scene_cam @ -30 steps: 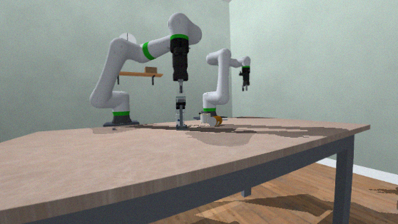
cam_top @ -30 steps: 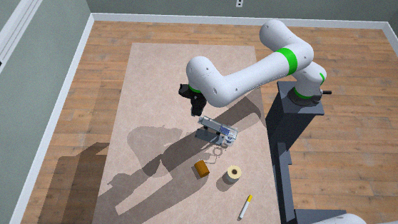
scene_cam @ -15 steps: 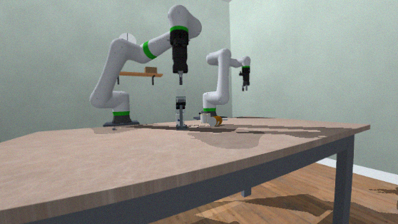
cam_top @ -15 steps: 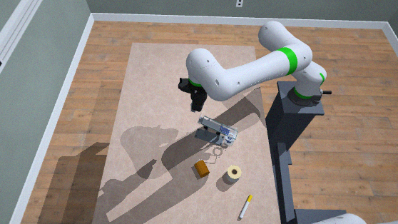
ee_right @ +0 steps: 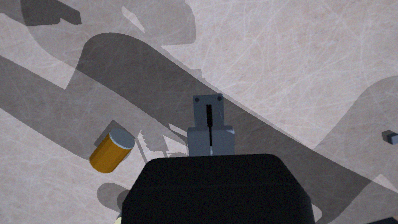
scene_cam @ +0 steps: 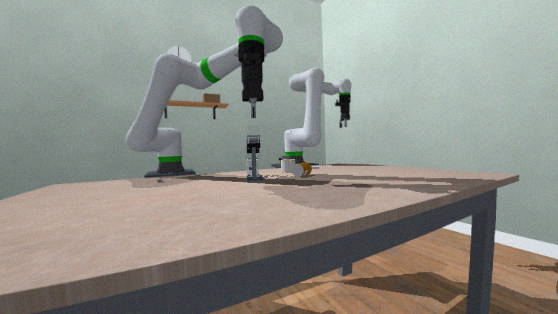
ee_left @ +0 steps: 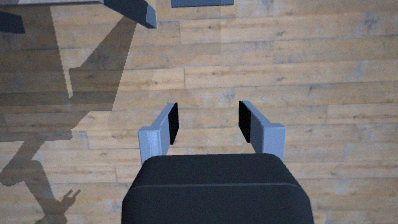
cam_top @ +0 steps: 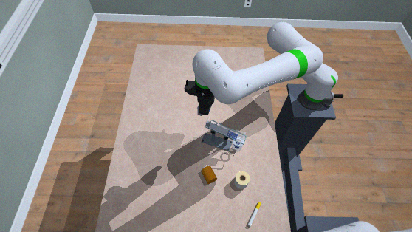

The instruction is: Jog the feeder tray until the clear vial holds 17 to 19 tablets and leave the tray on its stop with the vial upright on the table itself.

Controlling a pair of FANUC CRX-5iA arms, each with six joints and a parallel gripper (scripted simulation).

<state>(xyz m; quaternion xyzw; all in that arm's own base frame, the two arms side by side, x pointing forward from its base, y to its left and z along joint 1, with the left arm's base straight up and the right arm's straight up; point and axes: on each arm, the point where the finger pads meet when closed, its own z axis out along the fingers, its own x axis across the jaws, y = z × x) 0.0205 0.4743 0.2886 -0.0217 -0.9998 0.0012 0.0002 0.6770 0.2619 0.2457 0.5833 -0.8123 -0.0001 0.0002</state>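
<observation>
Here, the black right gripper (cam_top: 204, 111) (scene_cam: 253, 117) (ee_right: 209, 117) is clenched on nothing, above the narrow grey feeder tray (cam_top: 222, 128) (scene_cam: 253, 139).

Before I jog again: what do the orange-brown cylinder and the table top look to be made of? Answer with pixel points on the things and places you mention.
Orange-brown cylinder (cam_top: 209, 174) (scene_cam: 305, 169) (ee_right: 108, 154): probably plastic, possibly painted; even colour, smooth side, pale grey end in the right wrist view.
Table top (cam_top: 159, 70) (scene_cam: 125, 225) (ee_right: 300, 50): looks like matte stone or laminate; pinkish-beige mottling with thin pale veins. Can't tell which.
</observation>
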